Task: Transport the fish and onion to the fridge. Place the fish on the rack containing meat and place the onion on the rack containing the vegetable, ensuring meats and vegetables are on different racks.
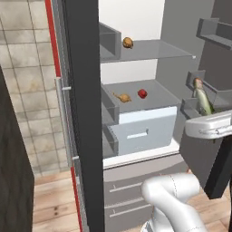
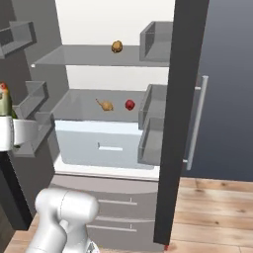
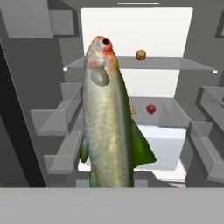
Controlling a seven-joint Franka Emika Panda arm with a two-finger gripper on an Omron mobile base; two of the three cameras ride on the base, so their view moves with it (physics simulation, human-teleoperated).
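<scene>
The fish [image 3: 107, 122], greenish-silver with a red-marked head, stands upright out of my gripper [image 1: 205, 114], which is shut on its tail end; my fingertips are hidden under it. It hangs in front of the open fridge [image 1: 131, 18], before the shelves, as the fish [image 1: 202, 99] [image 2: 4, 101] shows from both sides. The onion [image 1: 122, 97] [image 2: 105, 105] lies on the lower shelf [image 1: 156, 88] beside the red vegetable [image 1: 142, 93] [image 3: 151, 108]. The meat [image 1: 128, 42] [image 3: 140, 54] sits alone on the upper rack [image 1: 156, 49].
A white drawer [image 1: 145, 127] fills the space under the lower shelf. Grey door bins [image 1: 213, 93] line the open right door close to my hand, and more bins [image 2: 153, 42] hang at the other side. The dark door edge [image 1: 84, 113] stands at the left.
</scene>
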